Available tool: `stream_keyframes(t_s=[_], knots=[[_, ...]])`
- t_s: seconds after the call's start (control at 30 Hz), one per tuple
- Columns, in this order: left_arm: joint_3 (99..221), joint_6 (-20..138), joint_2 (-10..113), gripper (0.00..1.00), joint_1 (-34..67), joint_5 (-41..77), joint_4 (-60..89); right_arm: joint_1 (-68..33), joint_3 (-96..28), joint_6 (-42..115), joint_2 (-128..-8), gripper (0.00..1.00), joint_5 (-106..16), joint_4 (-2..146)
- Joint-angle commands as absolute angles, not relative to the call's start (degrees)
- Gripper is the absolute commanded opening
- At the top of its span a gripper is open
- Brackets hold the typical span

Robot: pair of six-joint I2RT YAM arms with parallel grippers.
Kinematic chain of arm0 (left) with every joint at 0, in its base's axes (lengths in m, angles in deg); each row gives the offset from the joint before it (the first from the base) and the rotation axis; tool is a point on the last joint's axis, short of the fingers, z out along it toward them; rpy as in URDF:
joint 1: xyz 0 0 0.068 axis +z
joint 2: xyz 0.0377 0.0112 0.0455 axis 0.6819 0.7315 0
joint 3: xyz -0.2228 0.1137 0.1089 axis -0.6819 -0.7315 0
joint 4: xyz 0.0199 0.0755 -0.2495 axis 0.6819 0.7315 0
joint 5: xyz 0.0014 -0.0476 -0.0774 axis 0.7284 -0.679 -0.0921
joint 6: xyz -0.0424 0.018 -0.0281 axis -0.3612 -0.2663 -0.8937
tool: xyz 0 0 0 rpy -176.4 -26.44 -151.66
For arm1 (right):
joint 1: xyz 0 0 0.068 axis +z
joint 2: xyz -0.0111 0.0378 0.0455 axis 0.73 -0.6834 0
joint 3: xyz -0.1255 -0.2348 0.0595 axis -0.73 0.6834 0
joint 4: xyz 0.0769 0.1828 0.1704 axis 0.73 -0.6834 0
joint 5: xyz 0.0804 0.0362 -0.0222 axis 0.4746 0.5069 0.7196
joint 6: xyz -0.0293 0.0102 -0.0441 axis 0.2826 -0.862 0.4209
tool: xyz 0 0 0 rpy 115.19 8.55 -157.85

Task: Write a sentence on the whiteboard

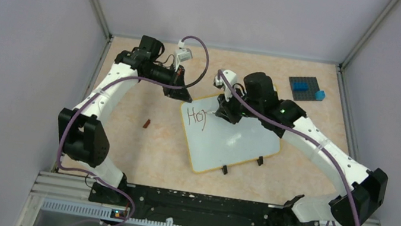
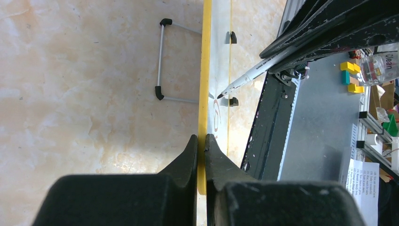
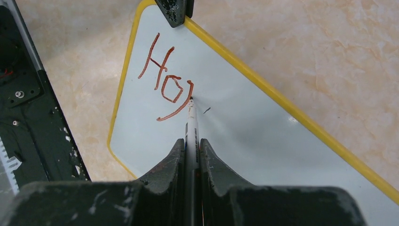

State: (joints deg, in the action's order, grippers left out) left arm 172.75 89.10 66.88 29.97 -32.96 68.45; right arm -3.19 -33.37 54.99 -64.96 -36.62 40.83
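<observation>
The whiteboard (image 1: 238, 145) lies tilted on the table, white with a thin yellow rim (image 3: 282, 101) and two black feet. Reddish-brown writing (image 3: 164, 80) near its far left corner reads "Ho" plus a partial third letter; it also shows in the top view (image 1: 196, 116). My right gripper (image 3: 193, 141) is shut on a white marker (image 3: 191, 125), whose tip is just off the board near the upper part of the last stroke. My left gripper (image 2: 201, 139) is shut on the board's yellow rim (image 2: 205, 70) at the far corner. The marker (image 2: 247, 77) shows there too.
A dark grey studded plate with blue bricks (image 1: 306, 88) sits at the far right. A small reddish-brown marker cap (image 1: 147, 123) lies left of the board. A wire stand (image 2: 162, 61) shows beside the board in the left wrist view. Enclosure walls surround the table.
</observation>
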Motion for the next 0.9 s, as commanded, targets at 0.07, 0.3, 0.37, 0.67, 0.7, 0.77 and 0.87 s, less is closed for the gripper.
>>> stream_keyframes(t_s=[0.07, 0.3, 0.37, 0.67, 0.7, 0.77, 0.87], knots=[[171.9, 89.2, 66.7, 0.0, 28.2, -32.7, 70.9, -3.4, -35.9, 55.0, -66.1, 0.0, -37.4, 43.5], [171.9, 89.2, 66.8, 0.0, 28.2, -32.7, 70.9, -3.6, -36.3, 55.2, -66.6, 0.0, -39.1, 44.3], [171.8, 89.2, 66.8, 0.0, 28.2, -32.6, 70.9, -4.2, -36.4, 55.2, -66.5, 0.0, -39.2, 44.1], [171.8, 89.1, 67.3, 0.0, 28.2, -32.7, 70.8, -6.1, -35.6, 55.5, -65.1, 0.0, -39.4, 43.1], [171.8, 89.2, 67.3, 0.0, 28.2, -32.7, 70.8, -6.1, -35.2, 55.6, -65.0, 0.0, -39.2, 43.0], [171.9, 89.1, 67.3, 0.0, 28.2, -32.6, 70.9, -6.1, -34.3, 55.6, -64.6, 0.0, -39.0, 42.9], [171.8, 89.2, 67.2, 0.0, 28.2, -32.5, 70.8, -6.1, -32.7, 55.6, -64.1, 0.0, -38.5, 42.7]])
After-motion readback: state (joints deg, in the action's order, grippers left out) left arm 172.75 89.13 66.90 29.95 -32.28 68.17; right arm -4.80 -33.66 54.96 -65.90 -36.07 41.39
